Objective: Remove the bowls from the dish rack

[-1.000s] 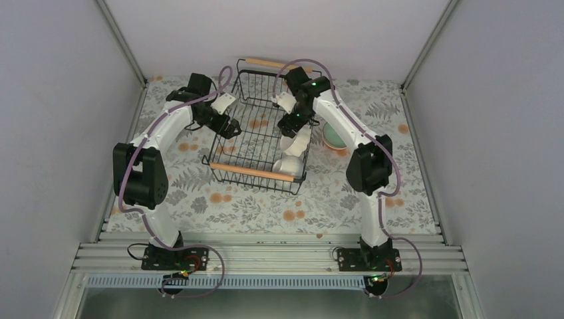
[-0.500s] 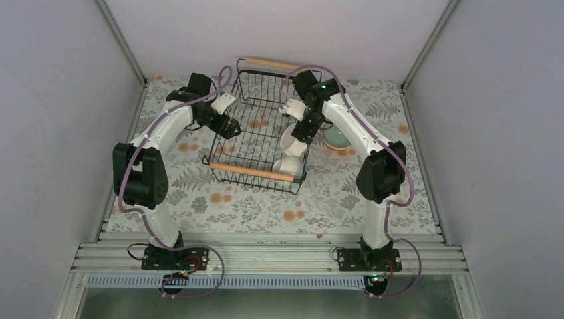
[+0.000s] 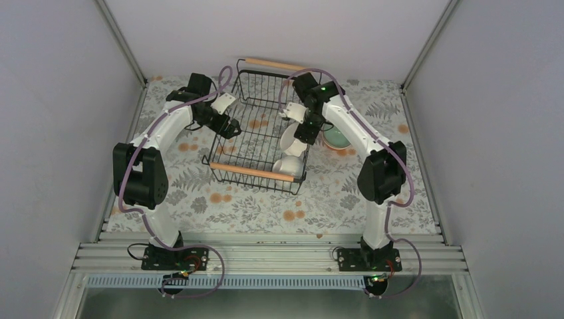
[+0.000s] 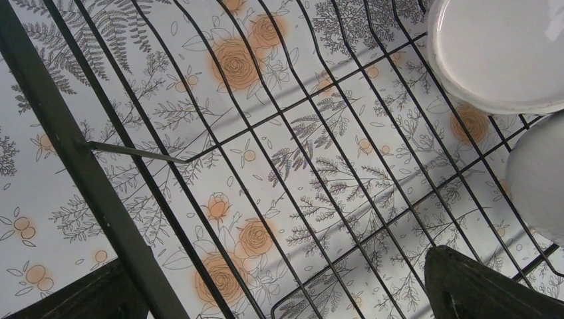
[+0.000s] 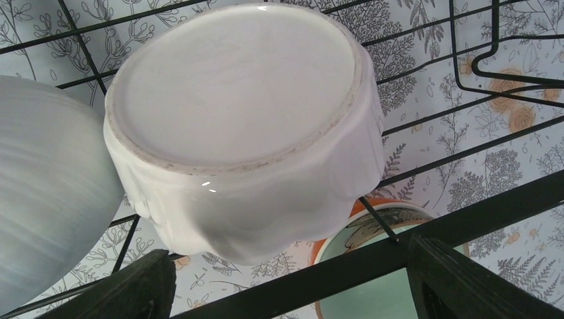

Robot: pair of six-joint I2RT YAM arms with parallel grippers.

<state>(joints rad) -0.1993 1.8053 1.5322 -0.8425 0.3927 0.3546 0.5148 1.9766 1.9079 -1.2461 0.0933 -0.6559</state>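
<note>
Dish rack holds a scalloped white bowl and a plain white bowl by its right wall; mint-green bowl seemingly sits just outside. Right gripper and left gripper both spread wide

Floral tablecloth (orange blooms) between grey walls.

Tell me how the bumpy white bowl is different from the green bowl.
The bumpy white bowl is inside the dish rack; the green bowl sits outside it. The bumpy white bowl shows the right wrist camera its flat bottom; the green bowl stands open side up. The bumpy white bowl is plain white; the green bowl has an orange edge. Both are round.
</note>
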